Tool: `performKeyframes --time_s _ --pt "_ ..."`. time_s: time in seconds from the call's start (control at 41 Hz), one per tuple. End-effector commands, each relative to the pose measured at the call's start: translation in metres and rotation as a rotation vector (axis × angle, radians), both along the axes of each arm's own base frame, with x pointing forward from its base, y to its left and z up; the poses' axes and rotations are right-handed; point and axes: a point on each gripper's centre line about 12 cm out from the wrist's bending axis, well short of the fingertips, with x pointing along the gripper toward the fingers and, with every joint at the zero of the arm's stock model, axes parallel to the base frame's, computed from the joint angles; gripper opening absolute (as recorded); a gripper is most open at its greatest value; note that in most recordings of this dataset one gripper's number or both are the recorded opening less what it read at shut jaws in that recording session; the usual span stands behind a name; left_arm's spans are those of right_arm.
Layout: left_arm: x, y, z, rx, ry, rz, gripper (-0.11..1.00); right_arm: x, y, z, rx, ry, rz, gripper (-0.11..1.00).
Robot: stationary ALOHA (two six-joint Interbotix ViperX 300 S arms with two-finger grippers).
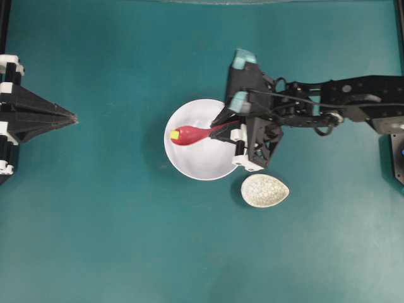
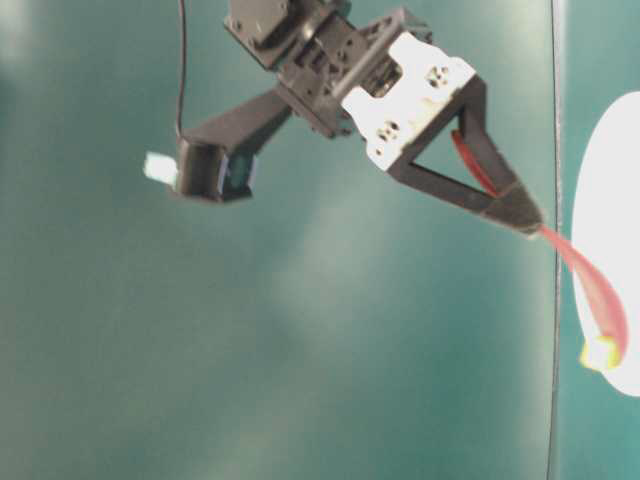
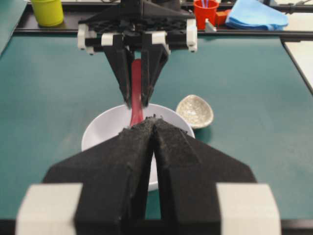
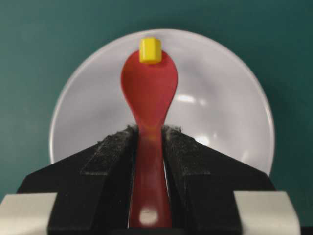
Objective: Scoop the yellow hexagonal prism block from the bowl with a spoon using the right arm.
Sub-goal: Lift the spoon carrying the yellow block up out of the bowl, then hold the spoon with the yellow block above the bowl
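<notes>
White bowl (image 2: 612, 240) cut by table-level edge, yellow block (image 2: 599, 352) perhaps blurred.

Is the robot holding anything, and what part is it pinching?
The right claw holds the glossy red spoon by its handle. The left claw is shut on nothing.

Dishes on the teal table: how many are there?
2: the white bowl at centre, under the spoon, and the small speckled oval dish close beside it, nearer the right arm's side.
</notes>
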Motion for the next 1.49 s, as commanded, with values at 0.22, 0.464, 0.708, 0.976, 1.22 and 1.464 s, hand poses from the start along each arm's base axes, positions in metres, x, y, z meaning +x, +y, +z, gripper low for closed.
performKeyframes --time_s 0.22,0.464,0.708,0.976,1.22,1.464 --pt "0.002 0.000 0.011 -0.003 -0.029 0.000 0.02 -0.026 -0.001 0.035 -0.045 -0.243 -0.040 0.25" --pt "0.002 0.000 0.012 -0.005 -0.032 0.000 0.02 -0.052 0.002 0.043 -0.056 -0.316 -0.046 0.25" --pt "0.002 0.000 0.012 -0.008 -0.032 0.000 0.02 -0.074 0.005 0.052 -0.050 -0.352 -0.045 0.25" --pt "0.002 0.000 0.012 -0.006 -0.031 0.000 0.02 -0.088 0.005 0.062 -0.053 -0.391 -0.045 0.25" --pt "0.002 0.000 0.011 -0.012 -0.029 0.000 0.02 -0.087 0.005 0.064 -0.054 -0.397 -0.046 0.25" --pt "0.002 0.000 0.011 -0.015 -0.029 0.001 0.02 -0.077 0.004 0.067 -0.057 -0.412 -0.050 0.25"
